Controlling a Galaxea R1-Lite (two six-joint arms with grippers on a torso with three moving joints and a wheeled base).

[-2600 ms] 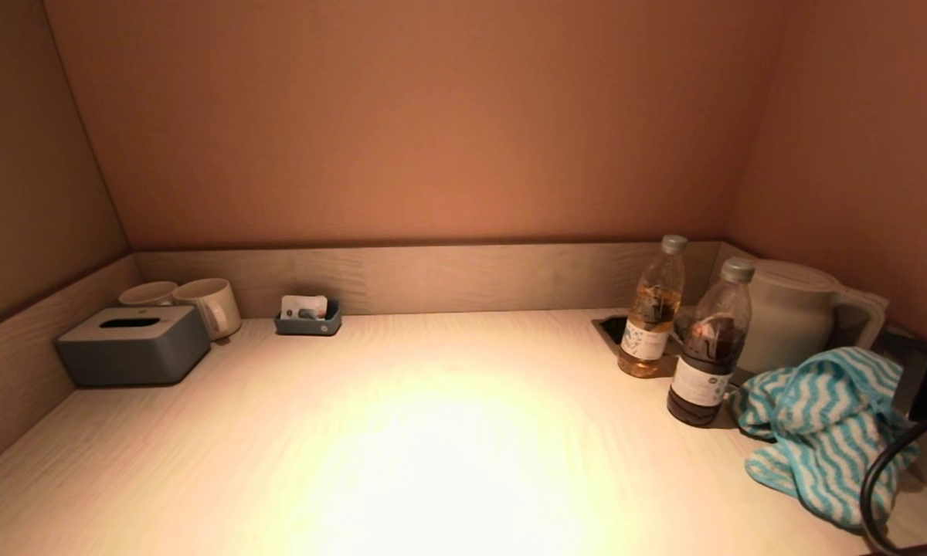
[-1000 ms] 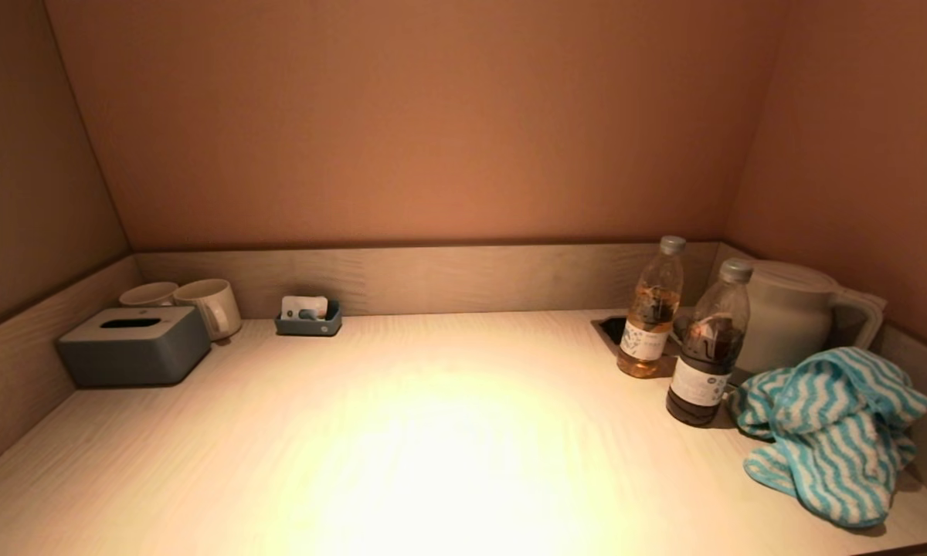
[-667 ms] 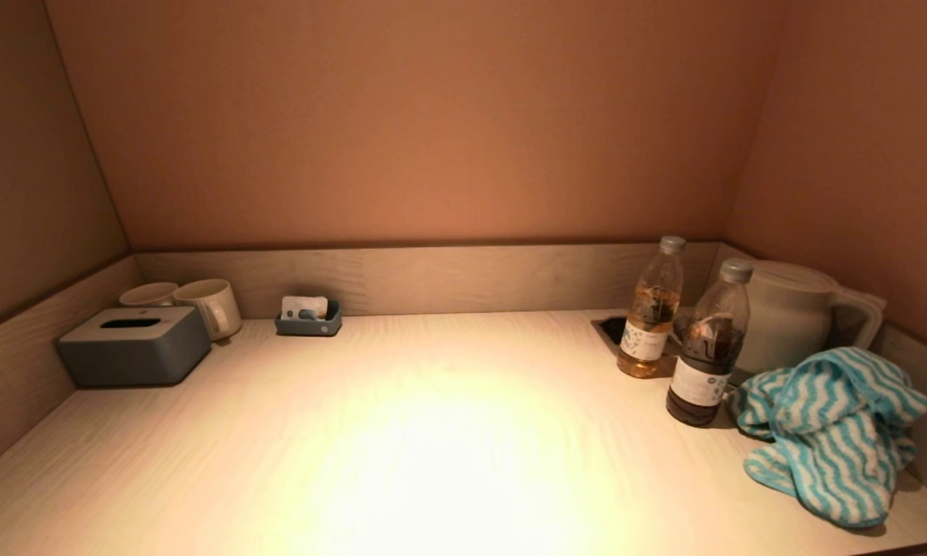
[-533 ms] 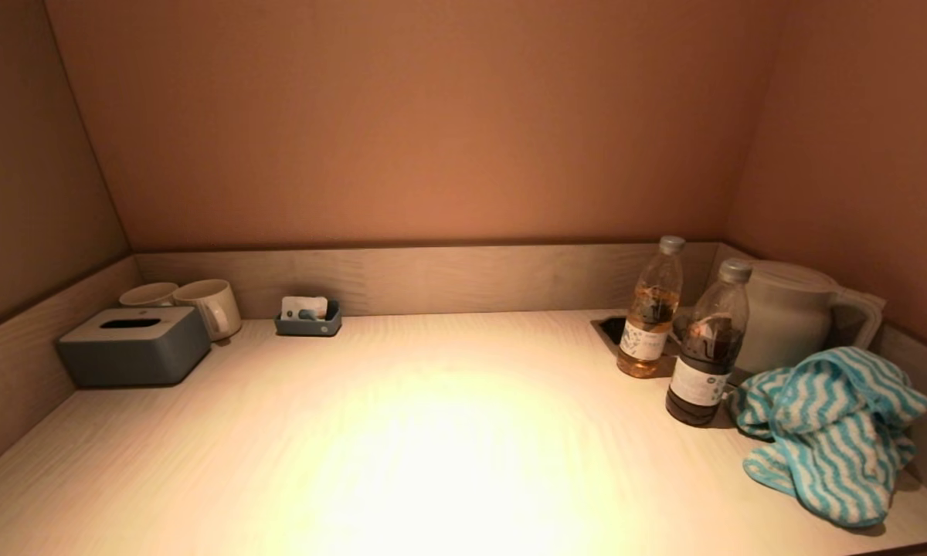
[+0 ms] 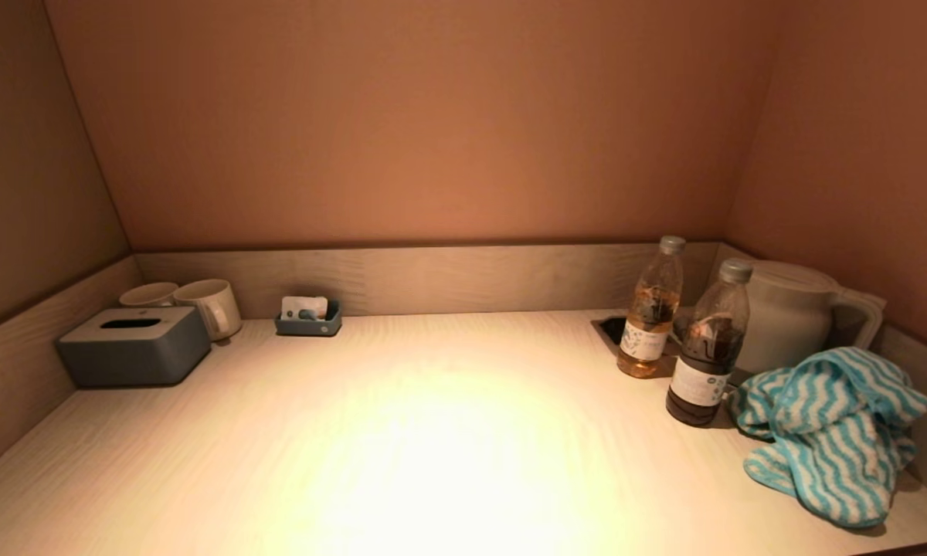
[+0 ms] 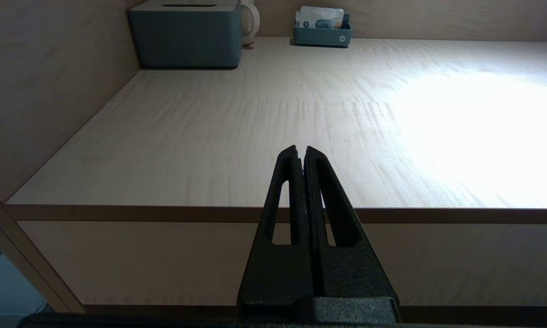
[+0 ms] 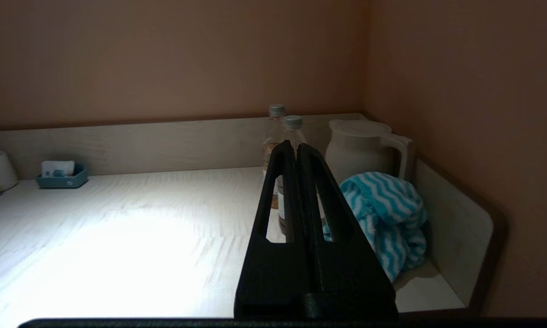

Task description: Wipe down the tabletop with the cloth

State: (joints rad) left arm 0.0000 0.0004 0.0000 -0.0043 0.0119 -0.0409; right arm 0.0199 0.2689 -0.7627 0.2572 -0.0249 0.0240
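- Cloth [image 5: 826, 432] lies bunched in the right corner of the tabletop [image 5: 432, 432], beside the bottles [image 5: 703, 355], ungripped.
- Right gripper [image 7: 297, 152] hangs short of it, fingers together.
- Left gripper [image 6: 301, 155], fingers together, parked off the front edge.

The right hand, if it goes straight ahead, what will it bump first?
Probably the dark bottle: the shut right hand points at it, with the striped cloth just beside. Depth is unclear.
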